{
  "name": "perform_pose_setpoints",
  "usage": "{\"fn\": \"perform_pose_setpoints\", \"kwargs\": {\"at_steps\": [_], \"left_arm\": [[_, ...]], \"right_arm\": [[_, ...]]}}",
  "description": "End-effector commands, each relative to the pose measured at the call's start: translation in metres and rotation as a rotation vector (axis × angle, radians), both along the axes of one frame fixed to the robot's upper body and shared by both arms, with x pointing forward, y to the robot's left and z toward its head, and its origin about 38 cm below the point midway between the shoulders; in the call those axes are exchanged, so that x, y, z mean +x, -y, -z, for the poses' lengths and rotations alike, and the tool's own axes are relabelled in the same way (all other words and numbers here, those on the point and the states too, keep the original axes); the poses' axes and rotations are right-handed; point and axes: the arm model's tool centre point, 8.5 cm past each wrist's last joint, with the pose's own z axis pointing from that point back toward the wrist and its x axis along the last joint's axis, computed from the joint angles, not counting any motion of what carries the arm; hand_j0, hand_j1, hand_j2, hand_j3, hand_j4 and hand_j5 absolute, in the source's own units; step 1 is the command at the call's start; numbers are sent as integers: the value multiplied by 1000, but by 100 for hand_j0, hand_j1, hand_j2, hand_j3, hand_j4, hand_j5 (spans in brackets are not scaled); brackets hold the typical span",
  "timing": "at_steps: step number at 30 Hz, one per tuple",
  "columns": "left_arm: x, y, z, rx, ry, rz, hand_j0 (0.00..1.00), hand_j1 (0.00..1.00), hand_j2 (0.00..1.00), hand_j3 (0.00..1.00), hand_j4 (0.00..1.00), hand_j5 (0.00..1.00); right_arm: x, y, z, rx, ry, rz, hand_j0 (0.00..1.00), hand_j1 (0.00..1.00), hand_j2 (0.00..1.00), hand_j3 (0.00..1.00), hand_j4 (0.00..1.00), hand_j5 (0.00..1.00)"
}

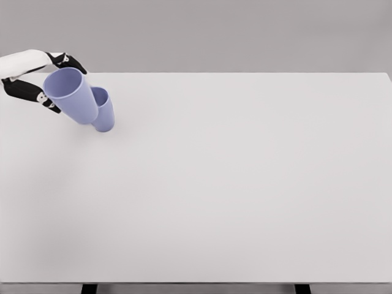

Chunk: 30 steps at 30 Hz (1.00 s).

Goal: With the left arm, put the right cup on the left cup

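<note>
Lavender-blue plastic marks both cups, which sit together near the far left corner of the desk [245, 184]; the larger-looking cup [70, 95] is held in the left hand [38, 78], tilted so that its open mouth faces up and toward the camera, its base leaning toward the right; the hand's dark fingers [26, 92] wrap its rim and wall from the left side, with others showing above the rim, so the hand is clasping this cup; the second cup [104, 110] stands just beside it on the right, its mouth also visible, and the held cup overlaps it in the head view; whether the two touch cannot be told; the white forearm comes in at the left edge, close to the far edge of the desk; to the right and toward the near edge the pale surface spreads wide; two dark legs show under the near edge.
</note>
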Motion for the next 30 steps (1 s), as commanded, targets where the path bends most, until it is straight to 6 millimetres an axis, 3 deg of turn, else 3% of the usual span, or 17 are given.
{"fn": "perform_pose_setpoints", "kwargs": {"at_steps": [1, 6, 10, 21, 30], "left_arm": [[2, -4, 1, -14, -7, -17, 54, 54, 54, 54, 54, 54], [4, -3, 0, -28, -5, -18, 54, 54, 54, 54, 54, 54], [14, -3, 9, -48, -19, -41, 54, 54, 54, 54, 54, 54], [34, -3, 7, -71, -10, -84, 54, 54, 54, 54, 54, 54], [45, -13, 8, -80, -13, -138, 55, 55, 55, 55, 55, 55]], "right_arm": [[0, 0, 0, 1, 1, -1, 100, 100, 100, 100, 100, 100], [0, 0, 0, 1, 1, -1, 100, 100, 100, 100, 100, 100], [0, 0, 0, 1, 1, -1, 100, 100, 100, 100, 100, 100], [0, 0, 0, 1, 1, -1, 100, 100, 100, 100, 100, 100], [0, 0, 0, 1, 1, -1, 100, 100, 100, 100, 100, 100]]}}
